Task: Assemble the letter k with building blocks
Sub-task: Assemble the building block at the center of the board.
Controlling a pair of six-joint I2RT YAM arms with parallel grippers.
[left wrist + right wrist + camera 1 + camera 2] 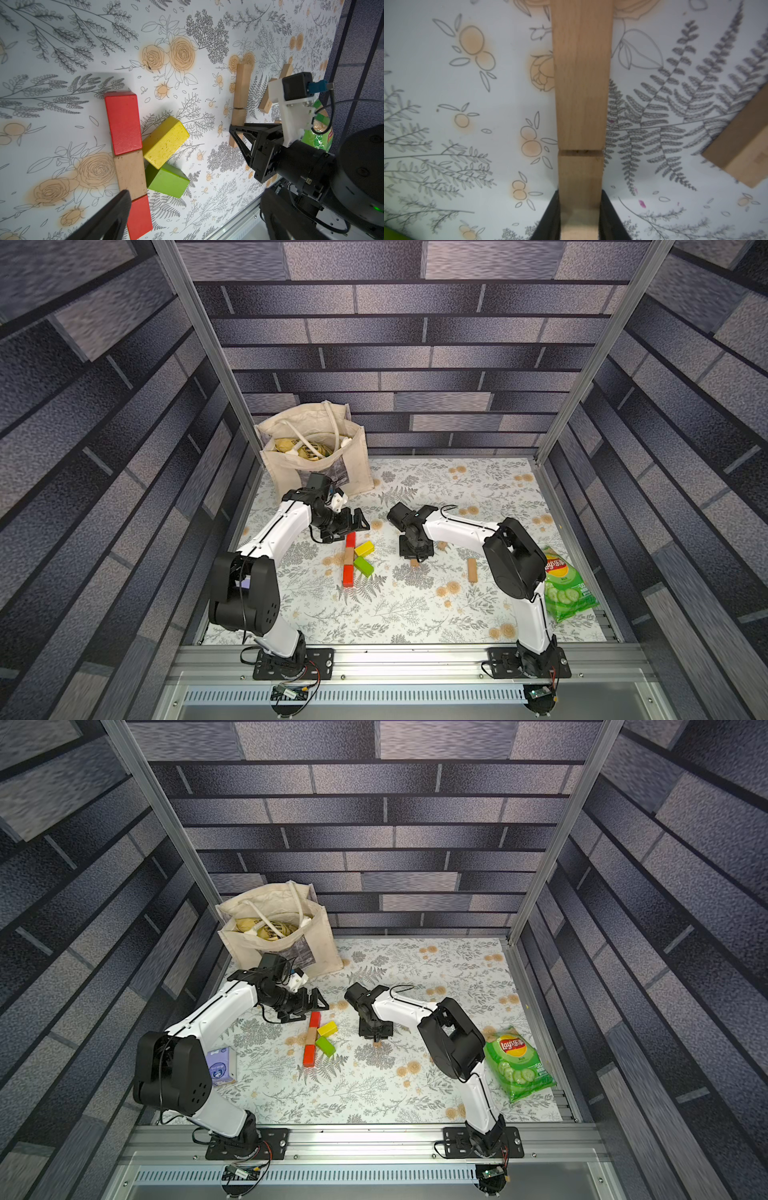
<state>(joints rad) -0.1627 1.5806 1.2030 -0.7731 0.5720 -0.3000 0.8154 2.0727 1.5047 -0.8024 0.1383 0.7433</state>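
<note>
Fingers [550,218] of the right gripper [580,195] clench the near end of a tan block [580,172]. Its far end butts a second block [581,72] straight ahead, and a slanted block [741,145] lies ahead to one side, clear of both. The left gripper [358,523] hangs released, jaws wide, over the far end of the coloured k [353,558], a red-tan-red spine with yellow and green arms touching its middle. A tote [316,456] stands behind this gripper. A chips bag [565,589] lies beside the right arm [515,564], and a loose block [472,570] lies between that arm's elbow and its gripper. In both top views the right arm hides most of the tan line, which the wrist views show. A tissue pack [222,1065] shows in a top view, beside the left arm [174,1073].
</note>
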